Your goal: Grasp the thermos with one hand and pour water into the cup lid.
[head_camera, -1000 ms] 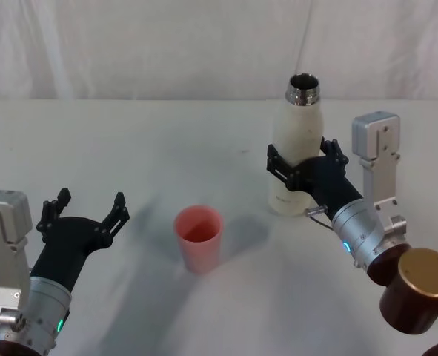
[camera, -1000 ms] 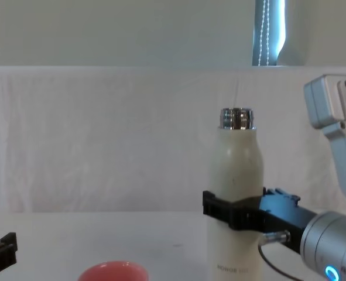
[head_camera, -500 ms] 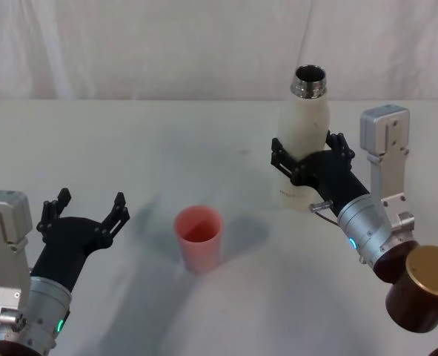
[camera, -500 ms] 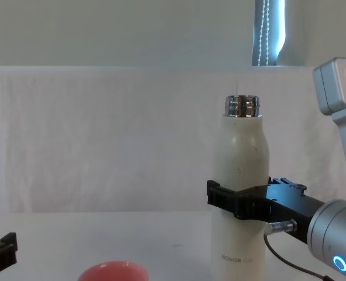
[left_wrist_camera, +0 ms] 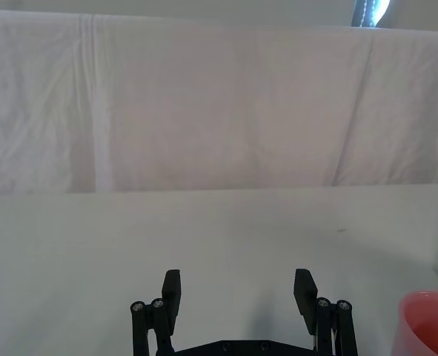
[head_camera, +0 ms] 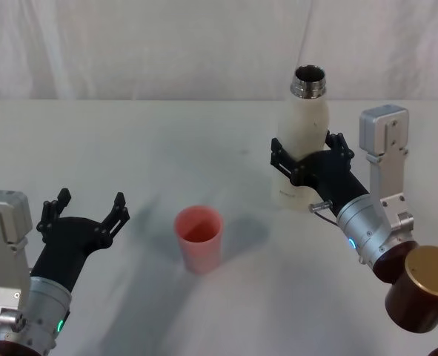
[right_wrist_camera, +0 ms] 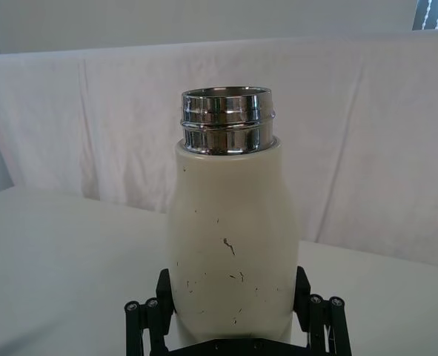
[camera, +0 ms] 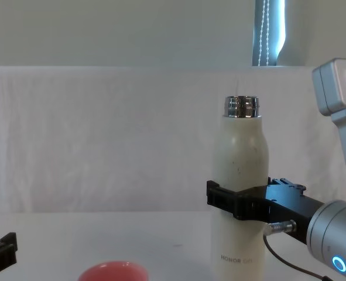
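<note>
The cream-white speckled thermos (head_camera: 300, 137) stands upright and uncapped, lifted off the table at the right, its steel neck (camera: 242, 107) on top. My right gripper (head_camera: 307, 157) is shut on the thermos (right_wrist_camera: 230, 252) at mid-body, one jaw on each side. The salmon-pink cup lid (head_camera: 198, 237) stands open side up on the table, left of and nearer than the thermos; its rim (camera: 113, 272) shows low in the chest view. My left gripper (head_camera: 85, 213) rests open at the near left, to the left of the cup lid (left_wrist_camera: 428, 322), with nothing between its fingers.
A white cloth hangs as a backdrop behind the bare white table. A brown joint cap of my right arm (head_camera: 425, 285) sits at the near right.
Over the last second my right gripper raised the thermos off the table and carried it slightly right; in the last half second it has held almost still. The left gripper and the cup lid have not moved.
</note>
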Available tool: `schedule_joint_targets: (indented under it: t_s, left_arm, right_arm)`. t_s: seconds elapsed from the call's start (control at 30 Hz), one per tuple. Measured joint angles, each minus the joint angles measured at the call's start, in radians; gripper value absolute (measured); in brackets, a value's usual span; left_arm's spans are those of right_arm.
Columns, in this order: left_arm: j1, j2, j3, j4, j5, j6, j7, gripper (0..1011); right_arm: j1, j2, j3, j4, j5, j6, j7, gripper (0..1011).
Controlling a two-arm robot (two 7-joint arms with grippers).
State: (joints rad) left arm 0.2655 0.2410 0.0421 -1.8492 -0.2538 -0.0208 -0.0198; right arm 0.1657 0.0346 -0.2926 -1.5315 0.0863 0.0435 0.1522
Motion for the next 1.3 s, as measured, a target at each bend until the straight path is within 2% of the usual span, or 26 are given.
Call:
schedule_joint_targets:
  t_s: [1.3]
  left_arm:
    - [0.0,0.0,0.0,0.0,0.0,0.0,0.0,1001]
  right_arm:
    - [0.0,0.0,0.0,0.002,0.0,-0.001,0.0,959]
